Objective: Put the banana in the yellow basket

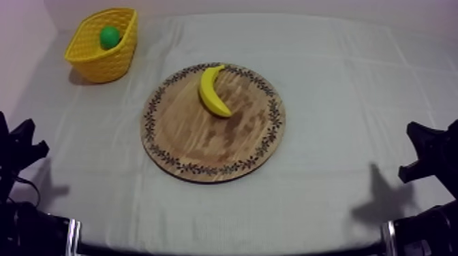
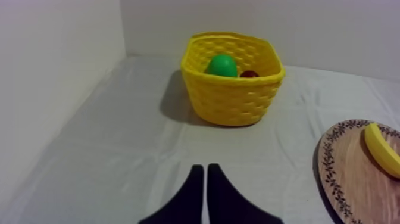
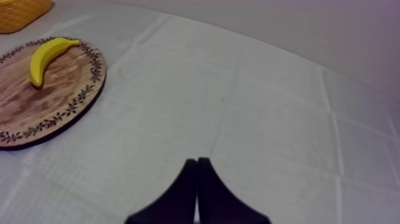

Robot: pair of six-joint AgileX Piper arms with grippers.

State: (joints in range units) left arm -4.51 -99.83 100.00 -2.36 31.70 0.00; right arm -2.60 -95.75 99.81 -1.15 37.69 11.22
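Banana [image 1: 214,92] lies on board [image 1: 184,136]; basket [image 1: 92,67] holds green fruit [image 1: 109,36], small red fruit [image 2: 249,74].

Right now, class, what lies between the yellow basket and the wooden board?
Nothing but bare cloth: in the top view the yellow basket and the wooden board stand apart on it.

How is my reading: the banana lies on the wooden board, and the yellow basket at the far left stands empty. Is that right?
Not quite. The yellow basket is not empty: the left wrist view shows a green fruit and a small red fruit inside it. The rest holds: the banana lies on the wooden board.
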